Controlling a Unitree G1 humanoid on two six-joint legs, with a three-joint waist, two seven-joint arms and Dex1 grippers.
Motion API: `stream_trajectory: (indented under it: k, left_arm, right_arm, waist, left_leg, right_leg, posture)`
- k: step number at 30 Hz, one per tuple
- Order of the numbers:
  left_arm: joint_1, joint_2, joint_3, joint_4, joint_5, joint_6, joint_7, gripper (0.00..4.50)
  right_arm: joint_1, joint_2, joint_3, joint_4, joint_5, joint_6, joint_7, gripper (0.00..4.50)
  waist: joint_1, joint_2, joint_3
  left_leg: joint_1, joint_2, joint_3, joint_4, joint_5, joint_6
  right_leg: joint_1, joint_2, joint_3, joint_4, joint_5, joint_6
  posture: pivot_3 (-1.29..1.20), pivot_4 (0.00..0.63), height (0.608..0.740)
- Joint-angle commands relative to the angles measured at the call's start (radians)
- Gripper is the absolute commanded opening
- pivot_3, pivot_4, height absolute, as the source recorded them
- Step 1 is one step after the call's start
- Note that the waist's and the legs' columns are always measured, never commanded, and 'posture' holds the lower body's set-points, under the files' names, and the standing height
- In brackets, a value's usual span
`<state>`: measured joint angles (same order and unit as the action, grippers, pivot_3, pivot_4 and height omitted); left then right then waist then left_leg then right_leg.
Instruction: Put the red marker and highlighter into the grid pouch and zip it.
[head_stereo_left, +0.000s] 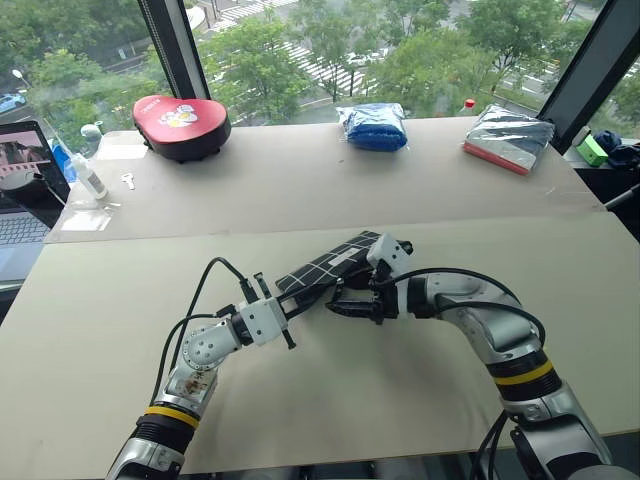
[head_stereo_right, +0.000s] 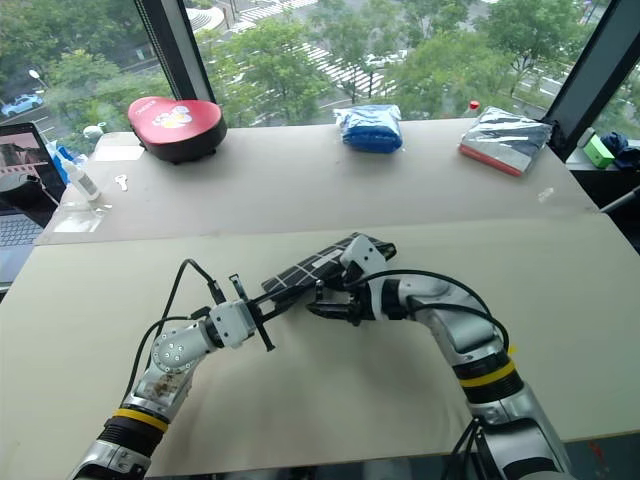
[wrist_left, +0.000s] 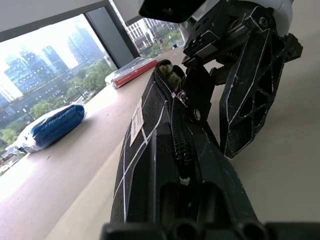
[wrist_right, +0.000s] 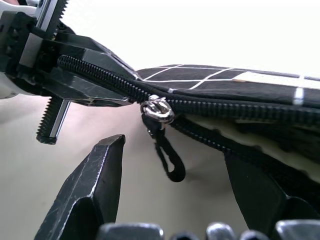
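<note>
Head camera first: the grid pouch (head_stereo_left: 330, 268) is held up off the tabletop (head_stereo_left: 120, 300), a bit below dead centre, running from about 8 o'clock up to 2 o'clock. The left hand (head_stereo_left: 288, 308) is pinched tight on its lower end, and the right hand (head_stereo_left: 352, 302) sits just under the middle with its fingers spread, nothing in them. Over at 10 o'clock there's a red heart-shaped case (head_stereo_left: 182, 122), and a blue bundle (head_stereo_left: 373, 126) near 12.

Left wrist camera: the pouch's zipper (wrist_left: 179, 135) runs straight away from the clamped end, and the far end gapes open with something pale inside. I can't tell if that's the highlighter or lining, and can't spot the red marker at all.

Right wrist camera: the silver slider (wrist_right: 158, 111) with its black pull strap (wrist_right: 169, 156) dangles between the open fingers (wrist_right: 95, 180), not touching either.

My take: it's soft fabric, light and floppy, so it'll sag unless the end stays gripped. The strap loop is the spot to grab, but it's thin and swingy, easy to miss.
</note>
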<state>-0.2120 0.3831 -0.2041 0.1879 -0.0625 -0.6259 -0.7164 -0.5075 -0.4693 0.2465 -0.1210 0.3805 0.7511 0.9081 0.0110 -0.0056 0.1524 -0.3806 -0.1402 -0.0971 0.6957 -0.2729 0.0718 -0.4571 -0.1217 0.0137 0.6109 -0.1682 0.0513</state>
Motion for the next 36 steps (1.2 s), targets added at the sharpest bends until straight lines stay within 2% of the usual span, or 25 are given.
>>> stream_trajectory:
  k: [1, 3, 6, 12, 14, 20, 23, 29, 33, 36]
  left_arm:
    - [0.004, 0.0, 0.009, -0.034, -0.008, 0.002, 0.009, 0.0]
    - [0.004, 0.0, 0.01, -0.032, -0.009, 0.002, 0.009, 0.0]
    - [0.001, -0.003, 0.008, -0.027, -0.007, 0.0, 0.01, 0.0]
    - [0.0, -0.007, 0.002, -0.021, -0.003, -0.005, 0.009, 0.0]
    - [0.001, -0.006, 0.003, -0.021, -0.003, -0.006, 0.009, 0.0]
    - [0.002, -0.001, 0.007, -0.019, -0.003, -0.008, 0.009, 0.0]
    - [0.0, 0.0, 0.007, -0.019, -0.003, -0.007, 0.01, 0.0]
    - [-0.002, 0.0, 0.003, -0.02, -0.004, -0.004, 0.01, 0.0]
    - [-0.004, 0.003, 0.003, -0.017, -0.008, -0.006, 0.005, 0.0]
    - [-0.008, 0.003, 0.003, -0.015, -0.01, -0.007, 0.003, 0.0]
  right_arm:
    - [-0.028, -0.009, -0.013, -0.041, 0.039, 0.015, 0.036, 3.38]
    - [-0.026, -0.019, -0.023, -0.048, 0.05, 0.008, 0.054, 3.38]
    - [-0.043, 0.007, -0.044, -0.018, 0.055, 0.016, 0.014, 2.74]
    - [-0.037, 0.035, -0.062, -0.018, 0.065, -0.003, 0.007, 0.61]
    - [-0.028, 0.026, -0.069, -0.028, 0.07, -0.004, 0.017, 0.13]
    - [-0.005, -0.018, -0.086, -0.044, 0.08, -0.007, 0.038, 0.13]
    - [0.011, -0.095, -0.09, -0.04, 0.06, 0.005, 0.055, 0.13]
    - [0.059, -0.308, -0.18, 0.034, 0.035, -0.036, 0.115, 0.13]
    - [0.034, -0.385, -0.248, 0.149, 0.013, -0.088, 0.114, 0.13]
    - [0.017, -0.398, -0.265, 0.198, 0.006, -0.112, 0.111, 0.13]
  waist:
    - [0.0, 0.0, 0.0]
    - [0.0, 0.0, 0.0]
    - [0.0, 0.0, 0.0]
    - [-0.001, 0.0, 0.0]
    - [-0.001, 0.0, 0.0]
    - [0.0, 0.0, 0.0]
    - [0.002, 0.0, 0.0]
    - [0.005, 0.0, 0.0]
    - [0.001, 0.0, 0.0]
    - [-0.002, 0.0, 0.0]
  left_leg:
    - [0.0, 0.0, 0.0, 0.0, 0.0, 0.0]
    - [0.0, 0.0, 0.0, 0.0, 0.0, 0.0]
    - [0.0, 0.0, 0.0, 0.0, 0.0, 0.0]
    - [0.0, 0.0, 0.0, 0.0, 0.0, 0.0]
    - [0.0, 0.0, 0.0, 0.0, 0.0, 0.0]
    - [0.0, 0.0, 0.0, 0.0, 0.0, 0.0]
    - [0.0, 0.0, 0.0, 0.0, 0.0, 0.0]
    - [0.0, 0.0, 0.0, 0.0, 0.0, 0.001]
    - [0.0, 0.0, 0.0, 0.0, 0.0, 0.001]
    - [0.001, 0.001, 0.001, -0.001, 0.0, 0.001]
  right_leg:
    - [0.0, 0.0, 0.0, 0.0, 0.0, 0.0]
    - [0.0, 0.0, 0.0, 0.0, 0.0, 0.0]
    - [0.0, 0.0, 0.0, 0.0, 0.0, 0.0]
    - [0.0, 0.0, 0.0, 0.0, 0.0, 0.0]
    - [0.0, 0.0, 0.0, 0.0, 0.0, 0.0]
    - [0.0, 0.0, 0.0, 0.0, 0.0, 0.0]
    - [0.0, 0.0, 0.0, 0.0, 0.0, 0.0]
    - [0.0, 0.0, 0.0, -0.001, 0.0, 0.0]
    - [0.0, 0.0, 0.0, -0.001, 0.0, 0.0]
    - [0.0, 0.0, 0.0, -0.001, 0.0, 0.0]
  posture:
    - [0.0, 0.15, 0.74]
    - [0.0, 0.15, 0.74]
    - [0.0, 0.15, 0.74]
    - [0.0, 0.15, 0.74]
    - [0.0, 0.15, 0.74]
    - [0.0, 0.15, 0.74]
    - [0.0, 0.15, 0.74]
    - [0.0, 0.15, 0.74]
    - [0.0, 0.15, 0.74]
    - [0.0, 0.15, 0.74]
